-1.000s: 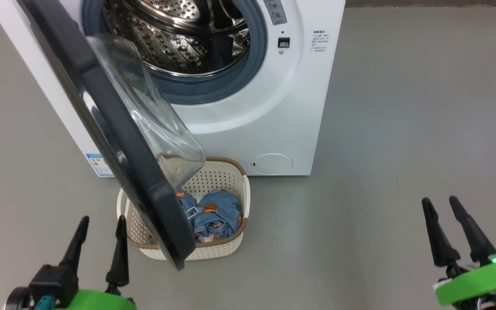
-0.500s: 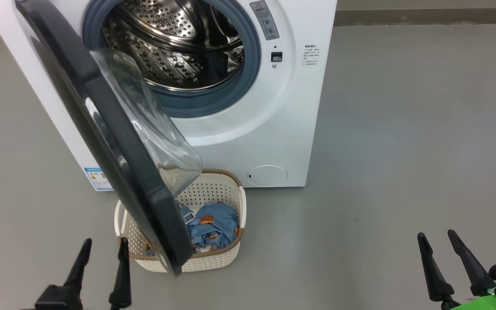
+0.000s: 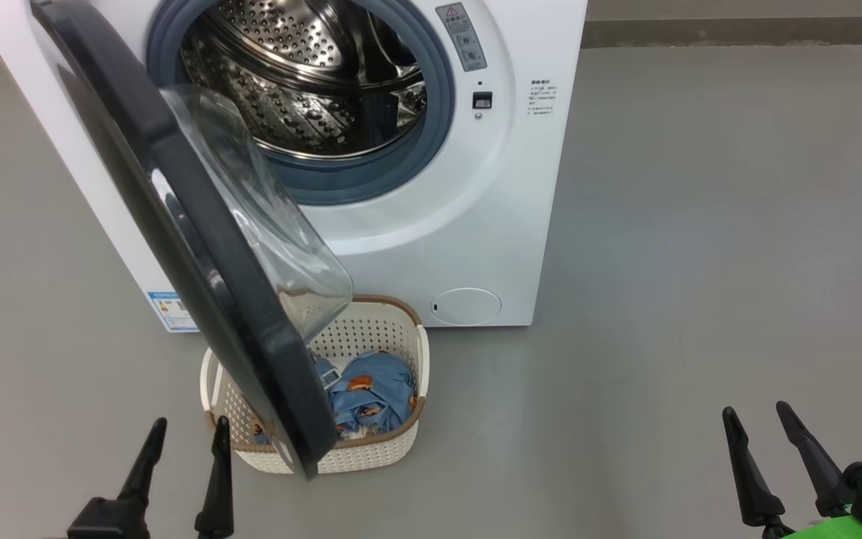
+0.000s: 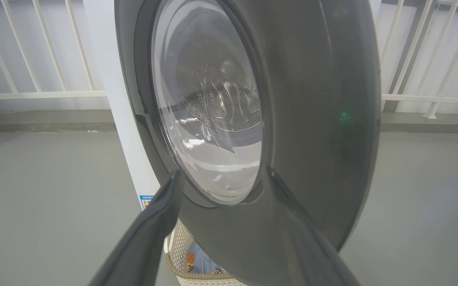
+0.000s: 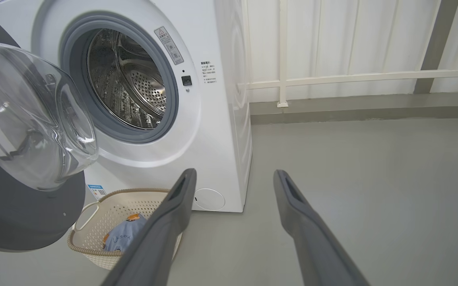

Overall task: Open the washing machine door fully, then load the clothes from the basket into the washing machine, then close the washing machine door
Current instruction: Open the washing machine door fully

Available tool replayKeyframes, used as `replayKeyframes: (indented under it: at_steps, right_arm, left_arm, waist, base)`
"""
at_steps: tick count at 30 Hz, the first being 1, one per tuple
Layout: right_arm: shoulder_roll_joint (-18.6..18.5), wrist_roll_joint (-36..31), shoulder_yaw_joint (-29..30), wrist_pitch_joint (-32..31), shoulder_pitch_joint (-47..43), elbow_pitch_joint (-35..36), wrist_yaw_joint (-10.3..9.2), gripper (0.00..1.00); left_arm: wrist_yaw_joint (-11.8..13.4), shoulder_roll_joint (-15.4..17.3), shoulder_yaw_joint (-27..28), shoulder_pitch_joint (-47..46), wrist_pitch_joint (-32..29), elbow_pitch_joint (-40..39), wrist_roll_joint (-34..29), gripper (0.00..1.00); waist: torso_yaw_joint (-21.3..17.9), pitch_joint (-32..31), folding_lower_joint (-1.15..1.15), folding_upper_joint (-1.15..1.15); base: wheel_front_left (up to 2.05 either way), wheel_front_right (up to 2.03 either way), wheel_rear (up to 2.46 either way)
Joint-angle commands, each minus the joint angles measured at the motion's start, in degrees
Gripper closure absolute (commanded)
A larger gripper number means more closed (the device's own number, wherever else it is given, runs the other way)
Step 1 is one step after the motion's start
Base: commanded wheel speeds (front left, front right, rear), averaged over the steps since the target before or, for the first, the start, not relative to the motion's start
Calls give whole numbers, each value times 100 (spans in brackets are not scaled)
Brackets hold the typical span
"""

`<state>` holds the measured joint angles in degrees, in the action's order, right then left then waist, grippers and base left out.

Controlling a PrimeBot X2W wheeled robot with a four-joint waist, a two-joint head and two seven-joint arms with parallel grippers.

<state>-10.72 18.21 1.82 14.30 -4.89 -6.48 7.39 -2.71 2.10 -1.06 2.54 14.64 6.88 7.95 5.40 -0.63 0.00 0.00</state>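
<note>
My head camera is holding still; nothing is shifting. The left gripper (image 3: 190,428) and right gripper (image 3: 756,413) are hanging released, empty. The washing machine door (image 3: 199,247), at my left's twelve o'clock, is overhanging the basket (image 3: 371,329), needing a wider swing, I'm judging.

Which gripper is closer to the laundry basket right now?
Left. The left gripper is open just beside the basket, at its near left corner, close to the lower edge of the door. The right gripper, also open, is far off to the basket's right.
</note>
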Motion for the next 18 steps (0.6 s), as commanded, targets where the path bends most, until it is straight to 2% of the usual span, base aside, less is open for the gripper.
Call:
replayKeyframes:
  at_steps: [1,18]
  right_arm:
    - [-57,-40,-83,69,18,144,10,0]
    - [43,-164,-20,69,19,105,10,0]
  left_arm:
    - [29,77,200,-88,36,-148,-27,0]
    - [14,77,250,-90,36,-73,-75,0]
  waist:
    - [-2,13,0,0]
    - [0,4,0,0]
  base:
    - [0,0,0]
    - [0,0,0]
